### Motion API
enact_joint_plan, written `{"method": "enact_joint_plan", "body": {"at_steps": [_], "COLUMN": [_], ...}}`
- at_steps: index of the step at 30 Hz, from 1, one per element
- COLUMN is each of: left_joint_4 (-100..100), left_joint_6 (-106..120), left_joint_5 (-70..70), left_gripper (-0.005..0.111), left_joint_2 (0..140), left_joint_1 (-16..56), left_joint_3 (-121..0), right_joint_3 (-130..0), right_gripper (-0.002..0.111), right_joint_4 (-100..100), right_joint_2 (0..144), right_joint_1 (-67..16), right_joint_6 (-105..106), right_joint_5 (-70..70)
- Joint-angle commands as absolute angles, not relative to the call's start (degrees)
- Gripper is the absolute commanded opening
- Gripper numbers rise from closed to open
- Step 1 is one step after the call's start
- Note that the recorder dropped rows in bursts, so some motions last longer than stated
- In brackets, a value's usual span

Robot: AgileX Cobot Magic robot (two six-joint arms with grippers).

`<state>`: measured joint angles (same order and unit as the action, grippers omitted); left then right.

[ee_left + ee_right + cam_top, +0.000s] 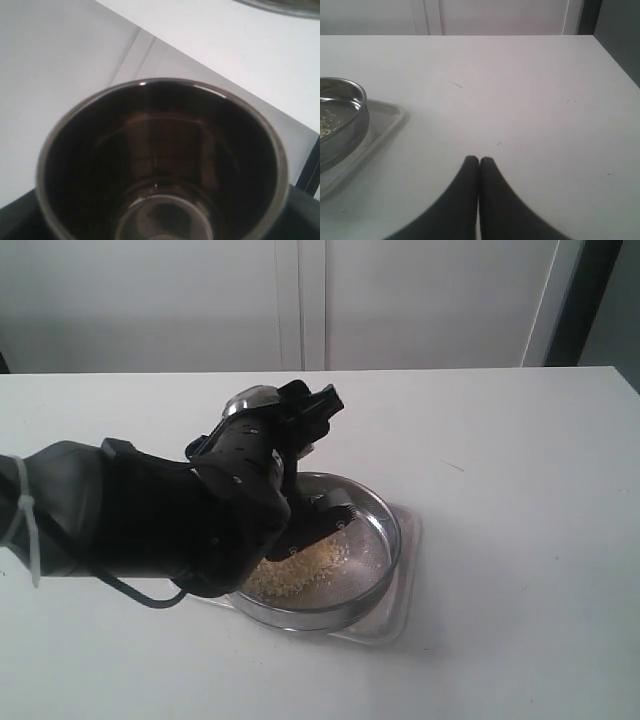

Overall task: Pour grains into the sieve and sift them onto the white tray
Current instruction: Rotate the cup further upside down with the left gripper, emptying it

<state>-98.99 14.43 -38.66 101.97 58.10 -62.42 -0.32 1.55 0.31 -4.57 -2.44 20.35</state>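
Observation:
My left gripper [285, 420] is shut on a small steel cup [250, 400], holding it tipped above the far left rim of the sieve [385, 530]. In the left wrist view the cup [160, 165] fills the frame and its inside looks bare. Yellow and pale grains [300, 568] lie in a heap on the sieve's mesh, on the left side. The sieve sits on the white tray [405, 585]. My right gripper [479, 161] is shut on nothing, low over the bare table to the right of the tray [385, 117] and sieve [350, 107].
The white table [520, 490] stretches wide to the right of the tray and behind it. A white wall with a door frame [300, 300] backs the table's far edge. My left arm hides the left part of the sieve and tray.

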Motion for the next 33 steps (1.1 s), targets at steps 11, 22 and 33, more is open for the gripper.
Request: {"method": "enact_joint_plan", "body": {"at_steps": [11, 22, 33], "left_joint_4": [-99.9, -93.3, -77.3], "left_joint_6": [10.3, 4.2, -4.5], "left_joint_5": [-40.6, -40.5, -41.2], "left_gripper": [0.0, 0.0, 0.0], "left_joint_2": [104.0, 104.0, 103.9], "left_joint_1": [57.4, 57.4, 57.4], "left_joint_3": [-62.6, -62.6, -62.6], "right_joint_3": [0.0, 0.0, 0.0], "right_gripper": [0.0, 0.0, 0.0], "right_joint_4": [1.6, 1.6, 1.6], "right_joint_2": [0.0, 0.0, 0.0], "right_joint_1": [-4.6, -4.6, -4.6], "right_joint_6": [-2.2, -2.2, -2.2], "right_joint_5": [19.6, 19.6, 19.6]}}
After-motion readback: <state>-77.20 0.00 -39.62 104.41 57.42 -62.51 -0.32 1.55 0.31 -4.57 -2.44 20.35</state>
